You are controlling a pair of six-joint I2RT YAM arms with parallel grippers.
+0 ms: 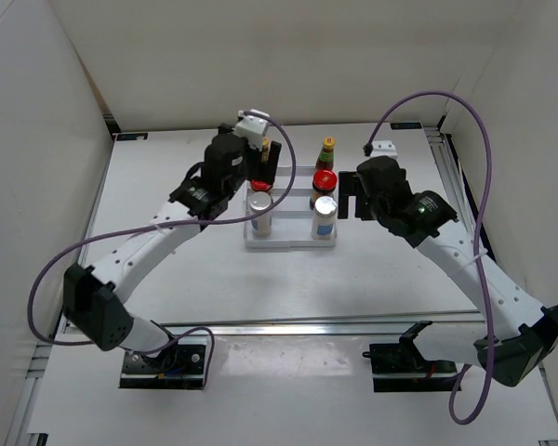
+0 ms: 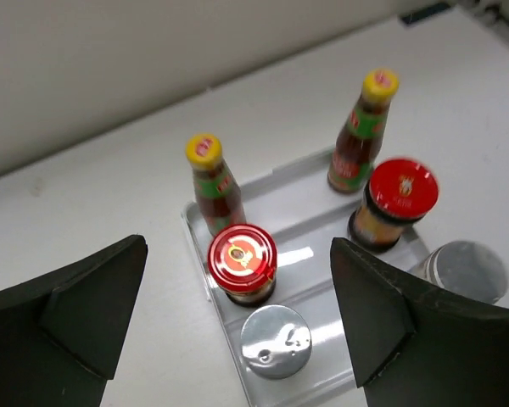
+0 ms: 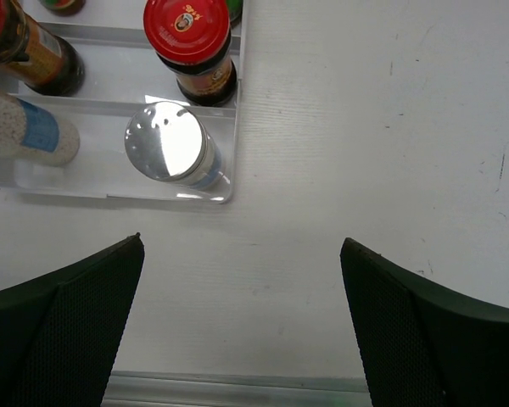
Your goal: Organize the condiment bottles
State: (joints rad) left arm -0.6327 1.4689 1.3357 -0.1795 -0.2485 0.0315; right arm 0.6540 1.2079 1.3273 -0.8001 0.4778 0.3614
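A clear stepped tray (image 1: 289,243) holds the condiment bottles in two columns. The left column has a yellow-capped sauce bottle (image 2: 212,182), a red-lidded jar (image 2: 243,254) and a silver-topped shaker (image 2: 276,341). The right column has a sauce bottle (image 1: 326,150), a red-lidded jar (image 1: 325,180) and a shaker (image 1: 325,215). My left gripper (image 2: 237,314) hangs open above the left jar and shaker, touching neither. My right gripper (image 3: 242,314) stands open over bare table just right of the tray, with the right shaker (image 3: 165,142) ahead of it.
White walls close in the table on the left, back and right. A metal rail (image 1: 288,325) runs along the near edge, with the arm bases on the near side of it. Purple cables loop over both arms.
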